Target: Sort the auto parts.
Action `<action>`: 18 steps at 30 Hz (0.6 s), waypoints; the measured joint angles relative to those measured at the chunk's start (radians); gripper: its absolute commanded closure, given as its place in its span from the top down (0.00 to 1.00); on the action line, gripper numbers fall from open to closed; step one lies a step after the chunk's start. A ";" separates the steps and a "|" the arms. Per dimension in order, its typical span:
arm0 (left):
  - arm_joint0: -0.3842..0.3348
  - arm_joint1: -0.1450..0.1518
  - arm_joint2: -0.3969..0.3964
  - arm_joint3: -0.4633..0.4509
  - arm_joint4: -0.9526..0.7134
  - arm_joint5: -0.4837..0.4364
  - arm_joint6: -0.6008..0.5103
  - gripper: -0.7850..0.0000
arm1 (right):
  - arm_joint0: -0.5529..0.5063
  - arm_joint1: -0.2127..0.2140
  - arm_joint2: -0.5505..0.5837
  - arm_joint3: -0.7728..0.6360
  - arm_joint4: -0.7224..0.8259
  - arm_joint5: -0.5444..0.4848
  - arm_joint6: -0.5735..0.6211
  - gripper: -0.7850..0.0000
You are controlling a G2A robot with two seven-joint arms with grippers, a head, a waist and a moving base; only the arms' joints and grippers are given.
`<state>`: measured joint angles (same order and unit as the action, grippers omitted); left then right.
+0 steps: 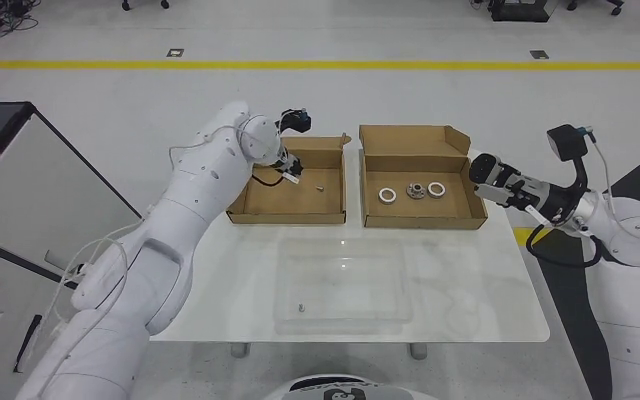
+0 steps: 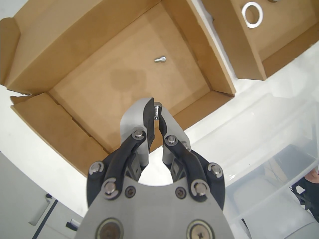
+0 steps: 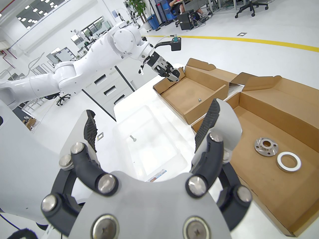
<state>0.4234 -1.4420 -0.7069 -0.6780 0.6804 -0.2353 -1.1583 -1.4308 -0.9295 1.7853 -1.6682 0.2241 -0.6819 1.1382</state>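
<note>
My left gripper (image 2: pixel 156 111) is shut on a small silver bolt (image 2: pixel 156 112) and hangs over the left cardboard box (image 1: pixel 262 205), near its middle; the top view shows it too (image 1: pixel 294 175). A second bolt (image 2: pixel 160 59) lies on that box's floor. The right cardboard box (image 1: pixel 372 214) holds two flat rings (image 1: pixel 387 195) (image 1: pixel 437 188) and a flanged hub (image 1: pixel 414 189) between them. My right gripper (image 3: pixel 152 123) stands open and empty, above the table just right of that box. A third bolt (image 3: pixel 132 138) lies in the clear plastic tray (image 1: pixel 390 258).
The clear tray sits in the middle of the white table (image 1: pixel 480 280), in front of both boxes. The box lids (image 1: pixel 415 138) stand open at the back. White table surface lies free on either side of the tray.
</note>
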 measured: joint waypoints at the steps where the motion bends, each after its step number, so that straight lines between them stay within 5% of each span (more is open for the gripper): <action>1: -0.005 -0.008 0.009 0.026 0.000 -0.002 0.012 0.00 | 0.000 0.000 0.000 0.000 0.000 0.000 0.000 1.00; 18: -0.036 -0.121 0.135 0.337 0.097 -0.016 0.134 0.00 | 0.000 0.000 0.000 0.000 0.000 0.000 0.000 1.00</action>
<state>0.3872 -1.5632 -0.5723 -0.3411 0.7774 -0.2518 -1.0244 -1.4308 -0.9295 1.7853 -1.6682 0.2241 -0.6819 1.1382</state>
